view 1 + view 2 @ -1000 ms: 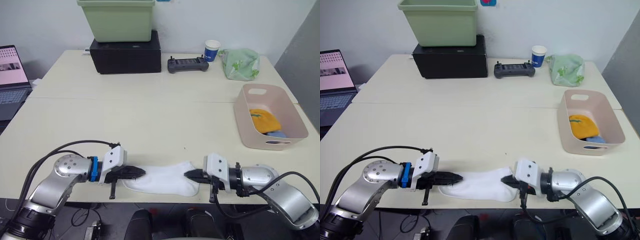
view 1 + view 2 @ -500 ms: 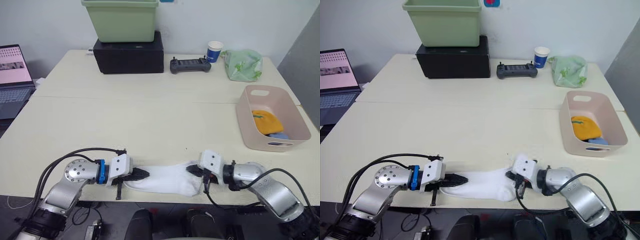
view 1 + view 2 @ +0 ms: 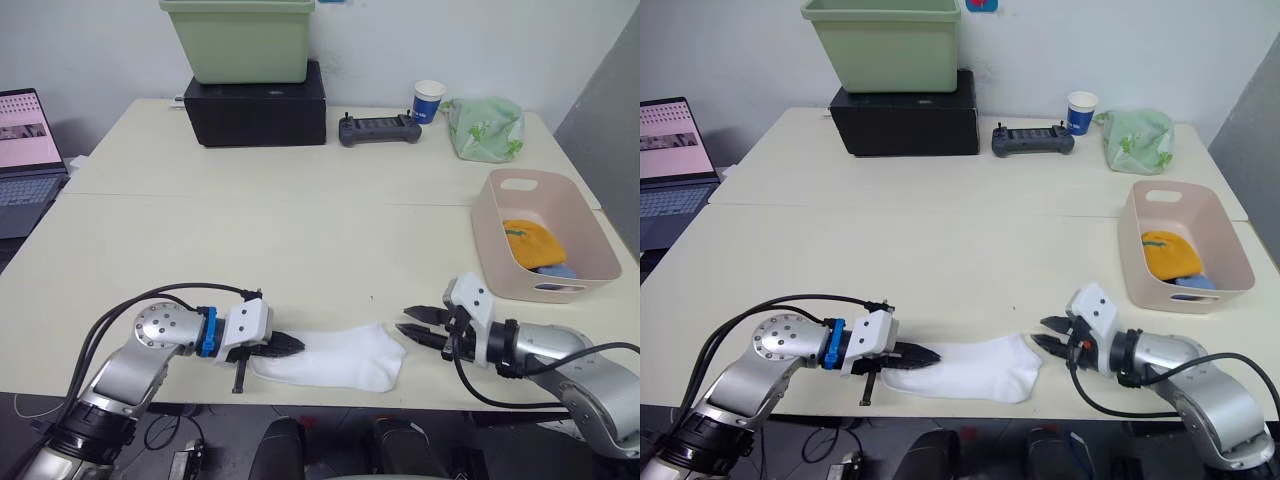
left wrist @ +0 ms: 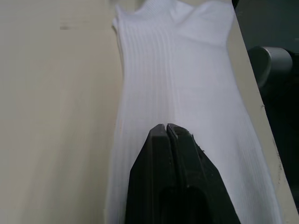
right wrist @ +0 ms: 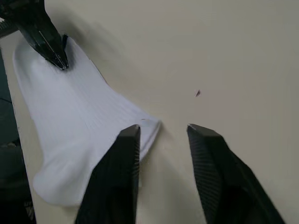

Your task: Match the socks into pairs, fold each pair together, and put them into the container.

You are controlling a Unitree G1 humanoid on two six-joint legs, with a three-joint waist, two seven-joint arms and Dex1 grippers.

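Observation:
A white sock [image 3: 335, 358] lies flat along the table's front edge. My left gripper [image 3: 296, 345] is shut, its black fingers [image 4: 164, 140] resting on the sock's left end with no fabric visible between them. Just right of the sock's other end, my right gripper [image 3: 403, 320] is open and holds nothing; in the right wrist view its fingers [image 5: 126, 140] stand apart beside the sock's edge [image 5: 145, 126]. The pink container [image 3: 485, 235] stands at the right. Inside it lie a mustard-orange sock [image 3: 528, 240] and a light blue sock [image 3: 556, 270].
At the back stand a green bin [image 3: 240, 40] on a black box [image 3: 255, 105], a black controller [image 3: 378, 130], a paper cup [image 3: 427, 100] and a pale green bag [image 3: 485, 128]. A laptop [image 3: 25, 150] sits at the far left. The sock lies close to the table edge [image 3: 330, 398].
My right gripper has let go of the sock's right end, opened and drawn back to the right. My left gripper stays at the sock's left end.

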